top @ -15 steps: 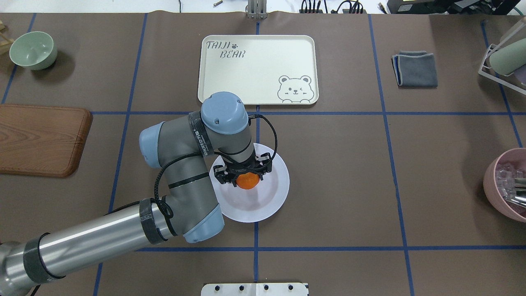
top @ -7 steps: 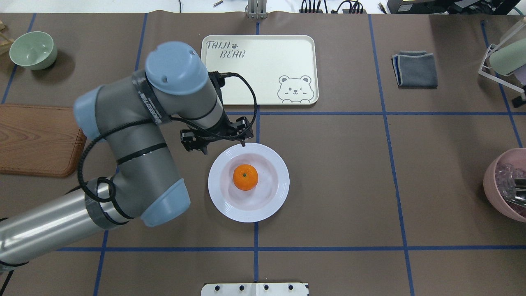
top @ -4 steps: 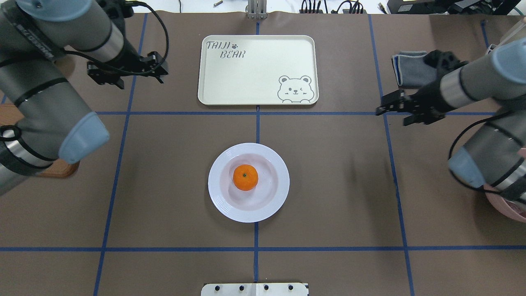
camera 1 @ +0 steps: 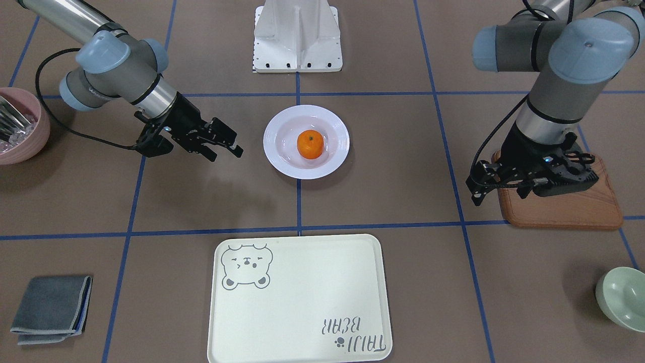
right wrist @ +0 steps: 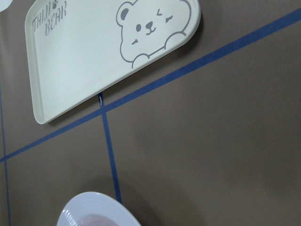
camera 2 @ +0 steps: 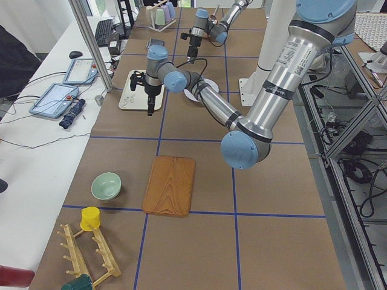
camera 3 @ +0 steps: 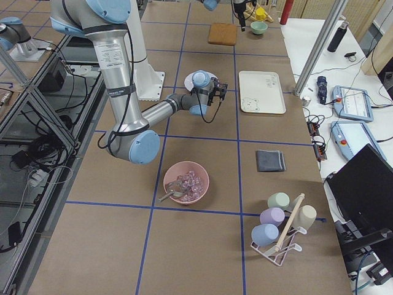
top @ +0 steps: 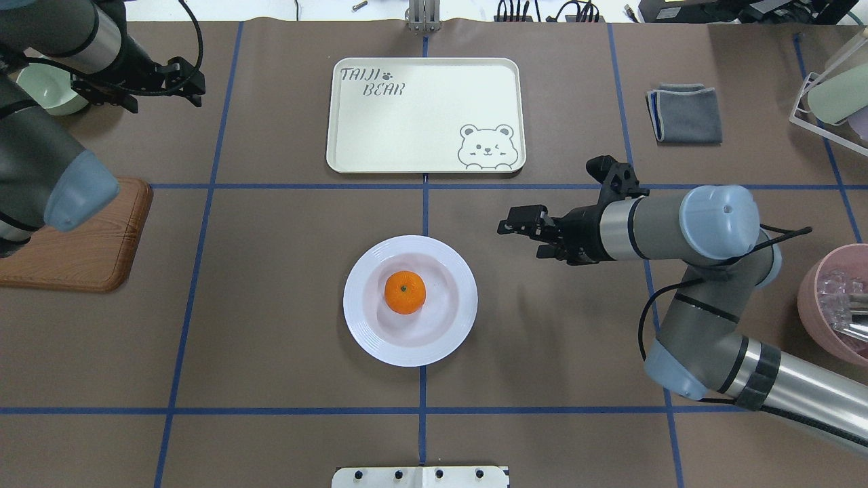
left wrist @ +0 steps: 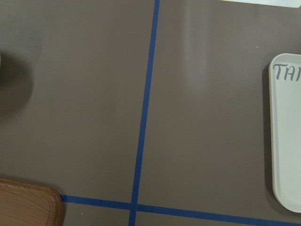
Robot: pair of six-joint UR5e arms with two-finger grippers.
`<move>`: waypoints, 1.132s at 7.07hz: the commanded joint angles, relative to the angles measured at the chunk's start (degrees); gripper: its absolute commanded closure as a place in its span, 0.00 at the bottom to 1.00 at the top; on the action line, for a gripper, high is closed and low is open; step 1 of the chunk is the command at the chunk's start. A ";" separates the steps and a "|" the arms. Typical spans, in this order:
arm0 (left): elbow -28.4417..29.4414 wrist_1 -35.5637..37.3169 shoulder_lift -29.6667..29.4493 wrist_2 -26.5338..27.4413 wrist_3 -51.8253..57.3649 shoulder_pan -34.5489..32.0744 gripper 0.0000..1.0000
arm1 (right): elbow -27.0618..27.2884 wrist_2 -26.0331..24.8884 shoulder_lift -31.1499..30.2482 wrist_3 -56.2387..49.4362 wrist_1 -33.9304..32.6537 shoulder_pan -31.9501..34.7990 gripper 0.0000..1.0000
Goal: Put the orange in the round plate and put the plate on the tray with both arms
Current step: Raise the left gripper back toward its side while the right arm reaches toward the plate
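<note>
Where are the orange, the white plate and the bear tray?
small bright-orange mandarin (top: 405, 292): overhead view, top centre
glossy white round plate (top: 466, 301): overhead view, ridged rim
pale cream rectangular tray (top: 420, 122): overhead view, bare floor

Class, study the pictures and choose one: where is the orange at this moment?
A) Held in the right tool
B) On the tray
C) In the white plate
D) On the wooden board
C: the orange sits in the middle of the plate, which is well apart from the tray.
</note>
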 commanded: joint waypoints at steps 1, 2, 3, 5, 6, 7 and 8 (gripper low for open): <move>0.79 0.03 0.07 -0.31 0.14 -1.56 0.02 | -1.38 -7.55 0.76 4.72 6.67 -5.66 0.00; 1.57 -0.05 0.07 -0.31 0.22 -2.08 0.02 | -3.92 -13.32 0.77 4.91 12.19 -9.25 0.00; 2.10 -0.05 0.07 -0.40 0.22 -2.44 0.02 | -5.07 -16.25 1.03 5.00 14.07 -11.38 0.00; 2.72 -0.05 0.07 -0.40 0.22 -2.44 0.02 | -6.75 -17.59 1.12 5.08 14.09 -13.76 0.00; 2.81 -0.05 0.07 -0.40 0.22 -2.44 0.02 | -7.36 -18.82 2.07 5.08 14.01 -14.64 0.00; 2.99 -0.05 0.16 -0.40 0.22 -2.44 0.02 | -8.59 -20.22 3.91 5.08 14.01 -15.26 0.00; 3.16 -0.14 0.51 -0.40 0.22 -2.35 0.02 | -8.69 -20.33 4.80 5.17 13.83 -15.26 0.00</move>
